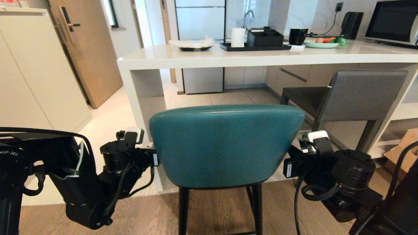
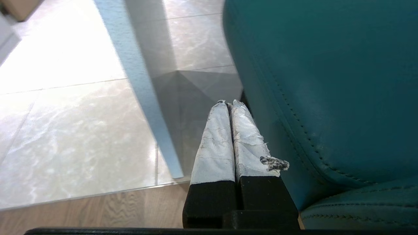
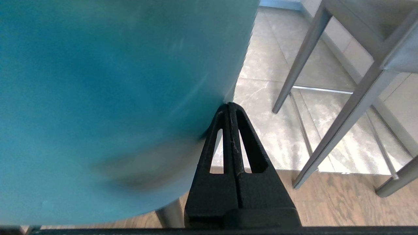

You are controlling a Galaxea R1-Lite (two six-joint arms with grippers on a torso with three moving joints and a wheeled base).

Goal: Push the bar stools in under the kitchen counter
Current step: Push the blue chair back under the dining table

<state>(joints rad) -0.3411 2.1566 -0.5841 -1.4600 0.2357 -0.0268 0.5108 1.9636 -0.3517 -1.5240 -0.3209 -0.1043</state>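
Note:
The teal bar stool stands in front of me, its curved back towards me, short of the kitchen counter. My left gripper is shut and empty, alongside the left edge of the teal back. My right gripper is also shut and empty, its fingers against the right edge of the same back. The dark grey bar stool stands to the right, its seat partly beneath the counter top. Its tapered legs show in the right wrist view.
The counter's white side panel comes down just left of the teal stool. On the counter are a black tray, a mug, a plate of vegetables and a microwave. A cardboard box lies at the right.

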